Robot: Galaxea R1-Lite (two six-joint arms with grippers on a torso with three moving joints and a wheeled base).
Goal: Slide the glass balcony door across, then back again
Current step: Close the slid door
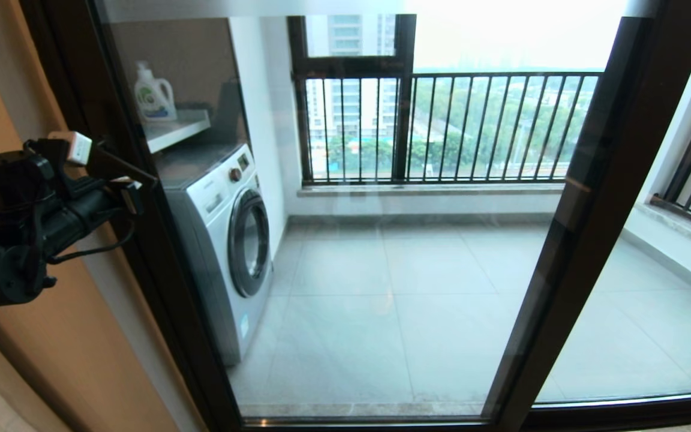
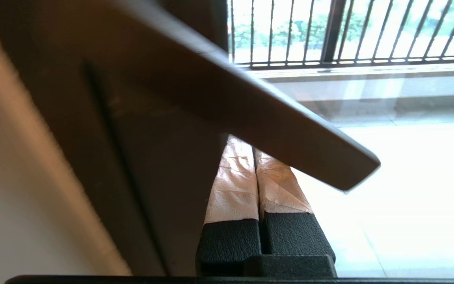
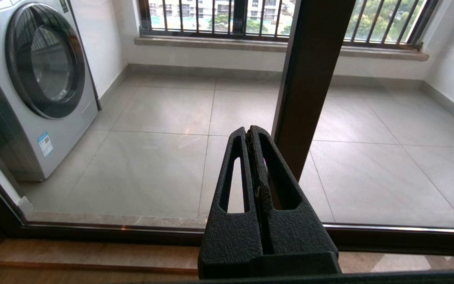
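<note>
The glass balcony door (image 1: 393, 270) fills the head view, a clear pane in a dark brown frame. Its left stile (image 1: 141, 252) carries a dark handle (image 1: 123, 167). My left gripper (image 1: 132, 195) is right at that handle. In the left wrist view the handle (image 2: 258, 114) crosses as a flat dark bar over the taped fingers (image 2: 235, 181) of the left gripper (image 2: 253, 152), which are shut together with their tips hidden behind the bar. My right gripper (image 3: 247, 133) is shut and empty, low in front of the glass beside the door's right stile (image 3: 309, 79).
Behind the glass are a washing machine (image 1: 225, 240), a detergent bottle (image 1: 155, 93) on a shelf, and a window with black railing bars (image 1: 471, 126). A second dark-framed glass panel (image 1: 651, 318) lies right of the stile (image 1: 579, 210). A tan wall (image 1: 51, 360) borders the left.
</note>
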